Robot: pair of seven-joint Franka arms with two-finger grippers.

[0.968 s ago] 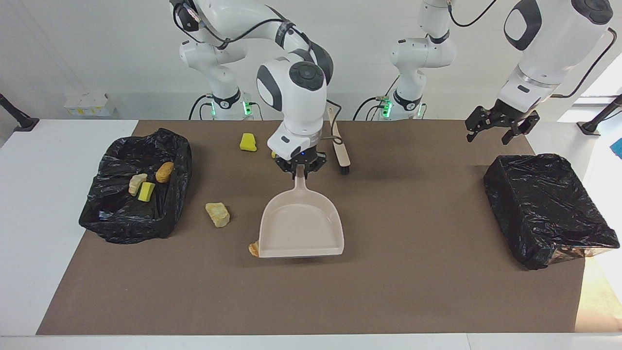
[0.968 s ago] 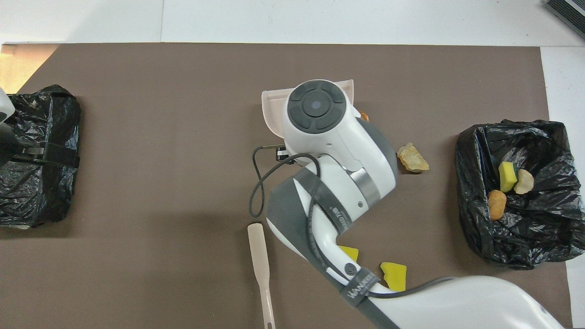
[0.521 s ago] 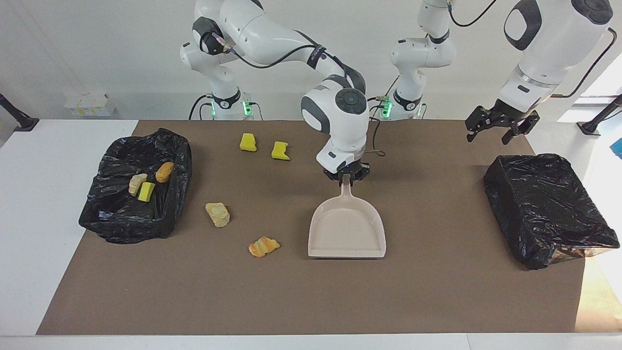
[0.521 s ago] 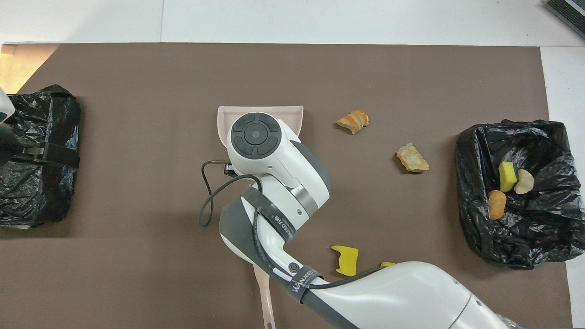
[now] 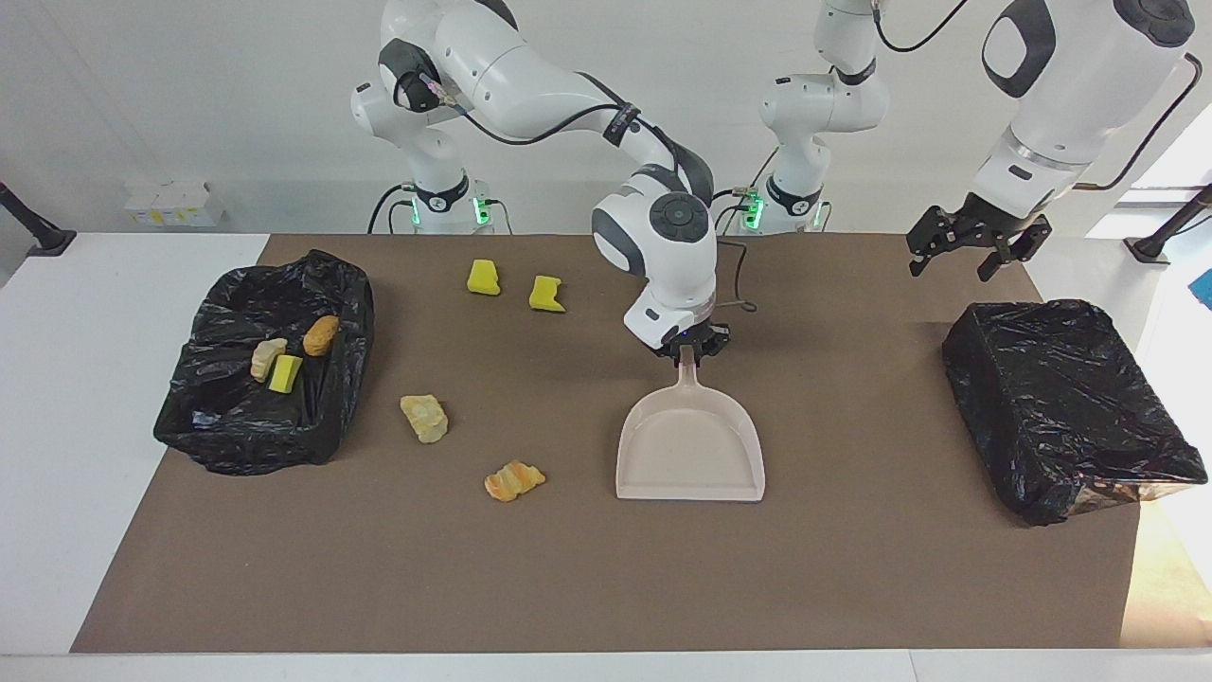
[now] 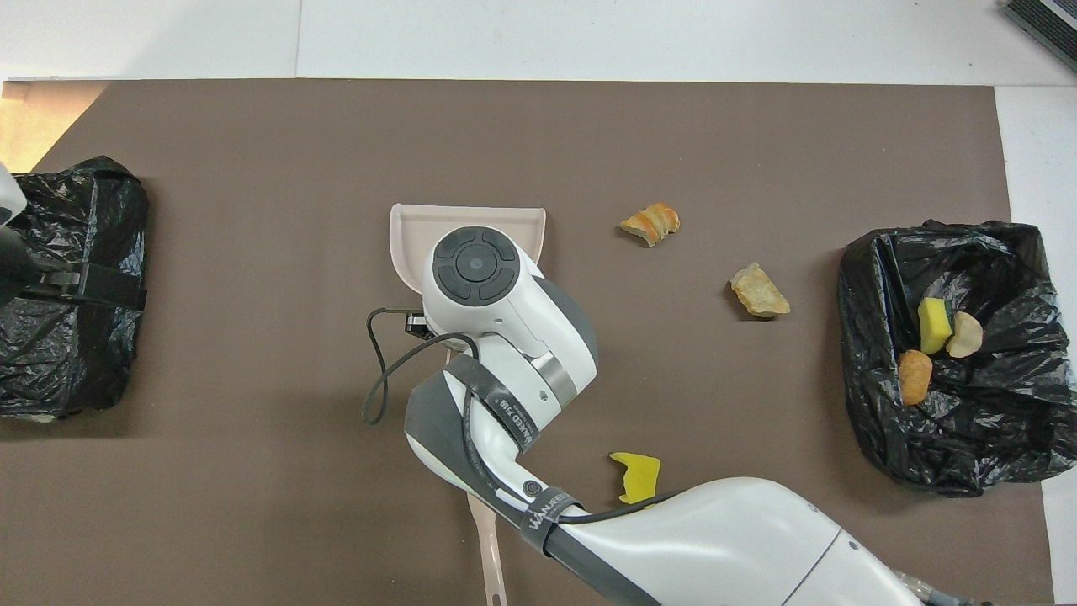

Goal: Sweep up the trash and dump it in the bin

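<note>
The right tool (image 5: 689,352) is clamped on the handle of the dustpan (image 5: 691,453), which sits on the desk (image 5: 852,568) mid-table. The left tool (image 5: 975,242) waits with fingers spread over the bin (image 5: 1060,403) at its end. Four scraps lie loose: an orange lump (image 5: 514,479), a beige lump (image 5: 424,418) and two yellow chunks (image 5: 546,294); three sit in the other bin (image 5: 237,417). Next likely needs the brush (image 6: 486,539). Open room surrounds the pan.
</note>
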